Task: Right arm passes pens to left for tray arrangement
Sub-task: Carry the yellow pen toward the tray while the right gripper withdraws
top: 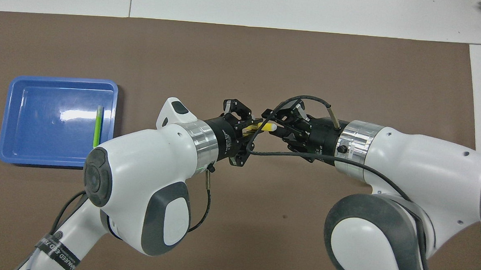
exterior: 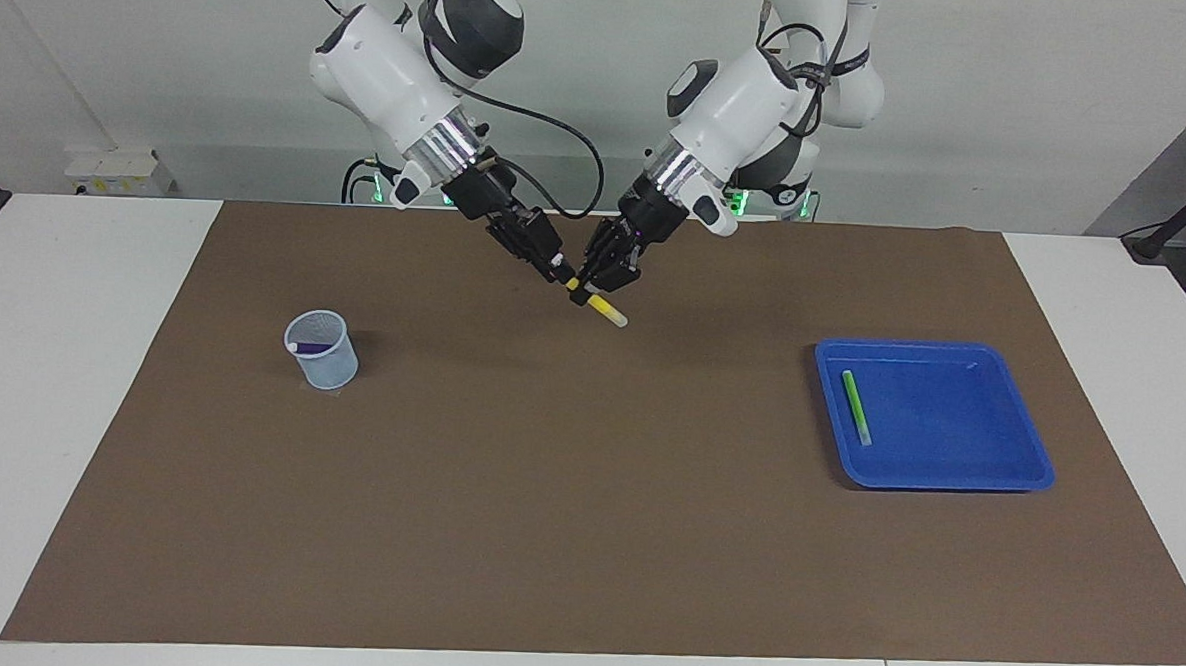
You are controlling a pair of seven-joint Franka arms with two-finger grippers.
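The counter (exterior: 101,372) carries a brown mat (exterior: 584,533). At the left arm's end of the mat sits the blue tray (exterior: 1008,461), with the green pen (exterior: 857,407) lying inside it, its long axis running nearer-to-farther from the robots. At the right arm's end stands a pale-blue mesh cup (exterior: 322,351) containing the purple pen (exterior: 310,347).

Both arms meet above the mat's middle, close to the robots' edge. The left pincer (exterior: 603,283) is clamped on the yellow pen (exterior: 604,309), which is held in the air above the mat. The right pincer (exterior: 560,268) sits at the pen's upper end; whether its fingers are parted or still pinching cannot be told.

Key relation: the pen's long axis slants downward from the right pincer, through the left pincer, with its pale tip projecting below toward the mat. The tray lies well apart, toward the left arm's end. The left arm is the nearer carrier. The handover appears nearly complete; transfer depends on the right pincer clearing along the pen's axis.
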